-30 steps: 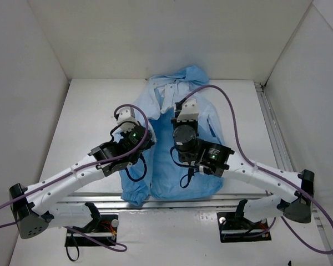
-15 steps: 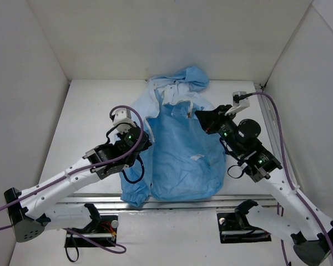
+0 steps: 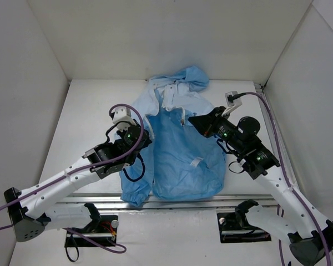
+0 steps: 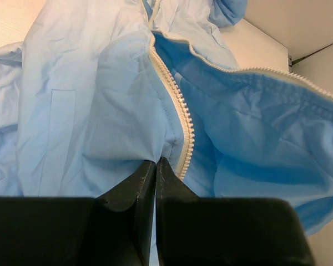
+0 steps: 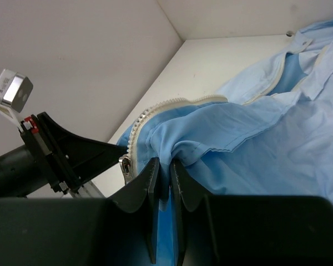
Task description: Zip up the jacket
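Logged jacket spread in the middle of the counter, hood toward the far edge, hem along the near edge, front open at the top.

Top view: placed left gripper at the jacket's left front edge and right gripper at the opposite front edge, nearer the right side of the counter. Cannot read either finger gap from up there, with the tips hidden under the arm bodies.

Left wrist view: found left gripper closed, fingers pressed together on a pinch of blue cloth just beside the zipper teeth. Traced that white row from the fingertips up toward the collar. Picked out a second tooth row along the lifted opposite panel, well apart from the first. Noted a stitched pocket outline on the flat panel, not legible from above.

Right wrist view: found right gripper closed on a fold of the jacket edge, raised off the counter. Saw teeth arching along that raised edge, with a small metal piece at the lower end, just beside the fingers; cannot tell its engagement. Also caught snaps on the pale collar strip.
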`<state>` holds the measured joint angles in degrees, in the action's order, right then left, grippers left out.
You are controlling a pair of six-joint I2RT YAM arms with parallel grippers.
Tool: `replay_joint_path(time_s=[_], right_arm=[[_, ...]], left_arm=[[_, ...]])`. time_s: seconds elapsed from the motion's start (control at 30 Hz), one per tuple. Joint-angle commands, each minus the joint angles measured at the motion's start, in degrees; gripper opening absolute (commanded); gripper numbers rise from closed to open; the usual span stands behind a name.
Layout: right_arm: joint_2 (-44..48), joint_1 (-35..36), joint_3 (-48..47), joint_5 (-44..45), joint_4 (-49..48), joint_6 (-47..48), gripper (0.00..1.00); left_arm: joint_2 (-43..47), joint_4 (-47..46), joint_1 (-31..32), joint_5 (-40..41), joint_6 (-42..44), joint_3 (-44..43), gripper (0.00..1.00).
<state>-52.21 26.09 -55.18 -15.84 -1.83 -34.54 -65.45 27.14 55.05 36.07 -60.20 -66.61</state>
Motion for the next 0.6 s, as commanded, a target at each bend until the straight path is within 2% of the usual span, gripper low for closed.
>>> replay_joint_path(time_s=[0.0, 0.2, 0.57], right_arm=[[0.00, -0.33, -0.11, -4.03, -7.58, -1.05, 0.00], [0.96, 0.89, 1.30, 0.79, -5.47, -0.70, 0.00], [-0.97, 16.79, 1.48, 25.66, -1.78, 2.99, 0.00]], left_arm=[[0.33, -4.55, 0.32, 2.51, 1.32, -4.14, 0.00], [-0.03, -5.42, 0.32, 3.47, 1.67, -5.37, 0.00], [-2.84, -6.30, 0.32, 1.98, -0.70, -7.66, 0.00]])
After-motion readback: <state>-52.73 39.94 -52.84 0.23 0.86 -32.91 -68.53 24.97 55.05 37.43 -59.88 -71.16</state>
